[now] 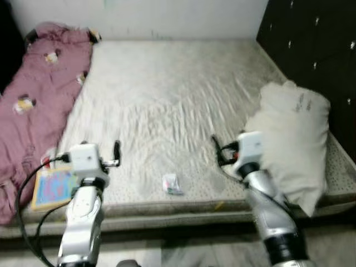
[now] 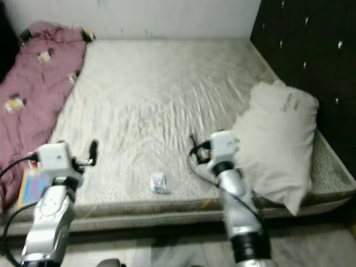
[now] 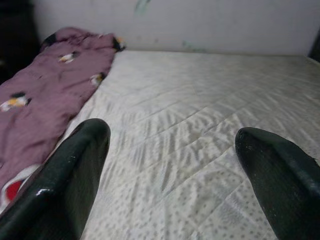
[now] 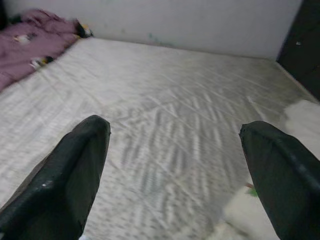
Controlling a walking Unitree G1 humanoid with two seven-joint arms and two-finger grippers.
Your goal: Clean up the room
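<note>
Lying near the bed's (image 1: 167, 100) front edge, a small wrapper (image 1: 172, 184) sits between both spread, empty claws, left (image 3: 170, 170) and right (image 4: 172, 175). A white pillow (image 1: 292, 144) rests beside the right arm; a purple blanket (image 1: 33, 105) and a book (image 1: 53, 186) lie left.

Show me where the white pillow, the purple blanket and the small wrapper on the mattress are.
white pillow (image 1: 295, 139), left eye view, middle of its face.
purple blanket (image 1: 33, 105), left eye view, middle of the spread fabric.
small wrapper (image 1: 172, 184), left eye view, its crumpled centre near the mattress front edge.
</note>
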